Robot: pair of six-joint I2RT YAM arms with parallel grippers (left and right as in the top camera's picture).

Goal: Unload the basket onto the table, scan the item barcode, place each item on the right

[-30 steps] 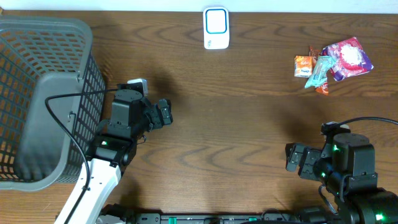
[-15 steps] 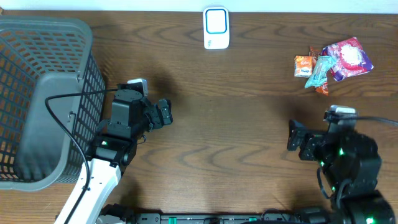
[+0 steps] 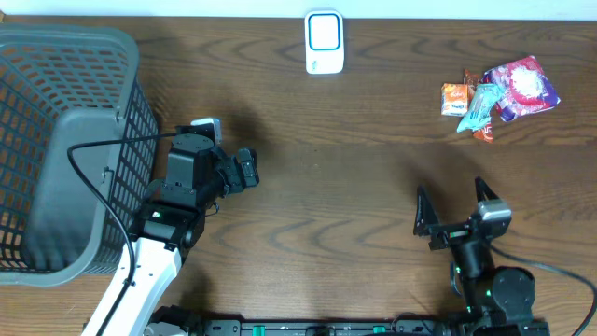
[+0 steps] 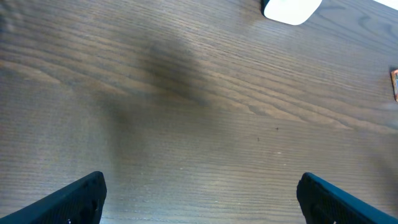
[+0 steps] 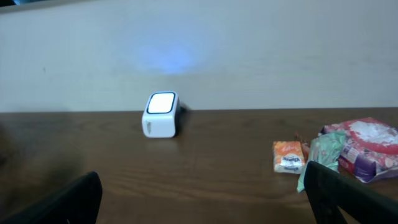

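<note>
Right gripper: jaws wide open, empty, over bare table at front right, aimed at the far side. Left gripper: also open, holding nothing, just right of the grey mesh basket, aimed right.

Items to scan are a small pile of snack packets at the far right of the table, well apart from both grippers. The orange packet is on the pile's left, the teal wrapper is in the middle, and the pink bag is on the right. The wrapper and the bag touch. The white barcode scanner is at the far middle edge, well left of the pile.

Only the overhead view shows the basket and both arms.

The right wrist view is side-on. It shows the scanner's window lit, a blue glow on the wall behind it, and a label on the orange packet, too small to read.

The left wrist view shows mostly wood grain and a shadow. There is only a corner of the scanner at the top edge and a sliver of the orange packet at the right edge.
</note>
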